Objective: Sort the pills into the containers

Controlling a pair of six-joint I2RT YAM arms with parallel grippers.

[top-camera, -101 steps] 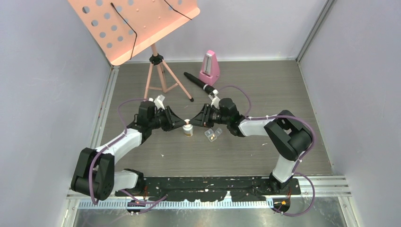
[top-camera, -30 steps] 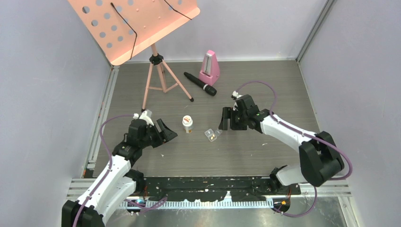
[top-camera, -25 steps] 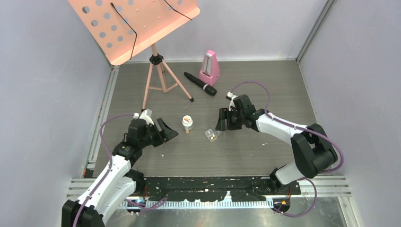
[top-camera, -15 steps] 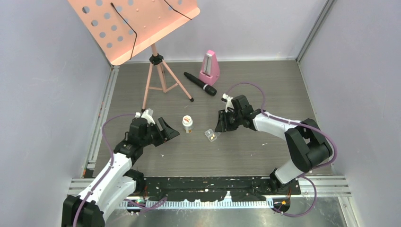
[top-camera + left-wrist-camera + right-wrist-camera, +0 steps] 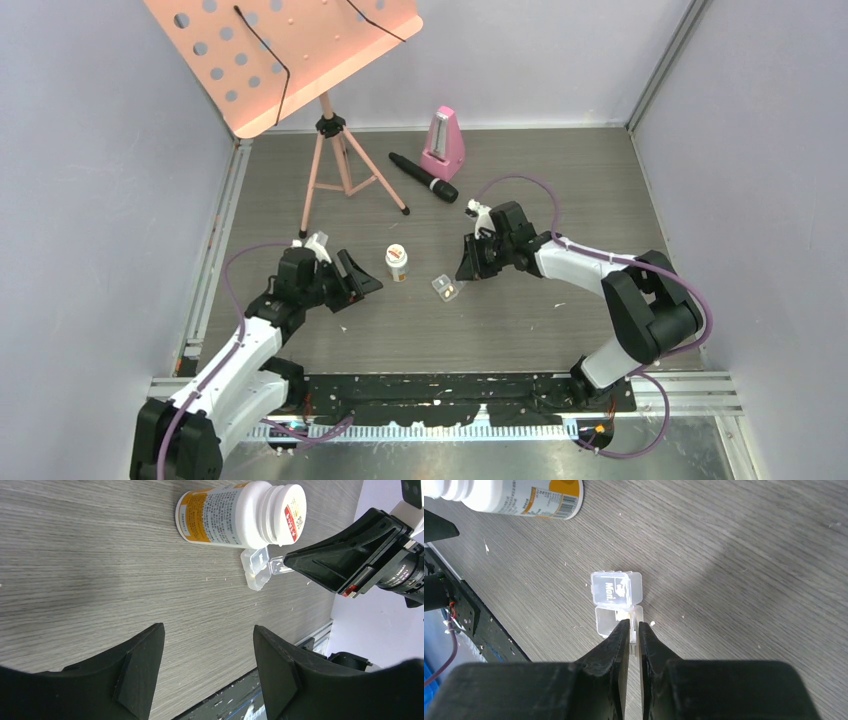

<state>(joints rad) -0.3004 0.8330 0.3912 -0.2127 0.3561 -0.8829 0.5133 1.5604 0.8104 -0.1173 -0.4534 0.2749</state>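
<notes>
Clear plastic, the two-compartment pill box (image 5: 616, 597) sits on the grey wood-grain desk (image 5: 749, 555) at the centre of the right wrist view. One lid, marked "Mon", is shut, and the other cell is open with a yellowish pill (image 5: 451, 291) inside. The right tool (image 5: 634, 626) pinches the box's thin open flap, jaws nearly together. The left tool (image 5: 207, 637) hovers open along the lower frame edge, apart from the white-capped bottle (image 5: 240, 512) at upper centre.

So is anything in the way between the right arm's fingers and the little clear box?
No, nothing visible is in the way. The right fingers are right at the clear pill box and look pinched on the thin plastic edge of its nearer compartment. The white-capped bottle is off to one side, apart from the box.
</notes>
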